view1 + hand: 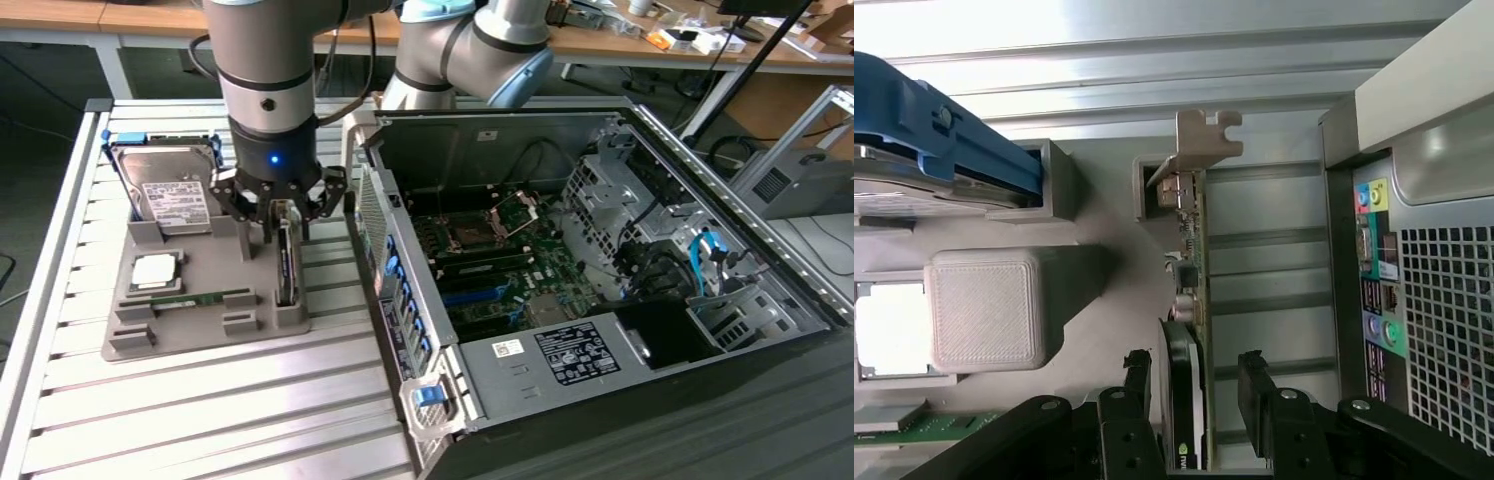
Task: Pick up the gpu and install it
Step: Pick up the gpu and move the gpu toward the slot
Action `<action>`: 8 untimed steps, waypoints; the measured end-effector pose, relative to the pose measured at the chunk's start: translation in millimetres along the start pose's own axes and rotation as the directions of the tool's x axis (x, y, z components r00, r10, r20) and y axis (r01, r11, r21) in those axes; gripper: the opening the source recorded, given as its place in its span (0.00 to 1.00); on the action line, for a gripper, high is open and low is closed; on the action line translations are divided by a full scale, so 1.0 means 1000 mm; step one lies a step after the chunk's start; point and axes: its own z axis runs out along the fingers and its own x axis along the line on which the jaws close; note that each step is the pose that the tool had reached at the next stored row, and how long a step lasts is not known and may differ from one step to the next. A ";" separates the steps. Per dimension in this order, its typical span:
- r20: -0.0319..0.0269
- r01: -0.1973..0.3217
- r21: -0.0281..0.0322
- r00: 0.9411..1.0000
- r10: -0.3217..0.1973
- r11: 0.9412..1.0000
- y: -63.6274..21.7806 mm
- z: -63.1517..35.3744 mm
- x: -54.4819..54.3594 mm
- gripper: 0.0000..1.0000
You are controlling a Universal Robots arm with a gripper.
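Slatted aluminium table (200,400) carries a grey tray (160,345) where, at its 3 o'clock side, the gpu (284,268) stands on edge between the parted fingers (1254,385) of the gripper (1195,372), likely light, stiff, fragile, best pinched across its flat faces.

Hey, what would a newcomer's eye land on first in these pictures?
The open computer case dominates the exterior view's right, its motherboard exposed. On that view's left, the end effector hangs open over the grey tray, its fingers either side of the gpu standing on edge.
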 end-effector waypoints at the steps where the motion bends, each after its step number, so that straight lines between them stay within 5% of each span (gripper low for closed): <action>1: 0.000 0.000 0.000 1.000 0.000 1.000 -0.0001 0.0010 0.000 0.48; 8: 0.000 0.000 0.000 1.000 0.000 1.000 -0.0004 0.0077 0.000 0.48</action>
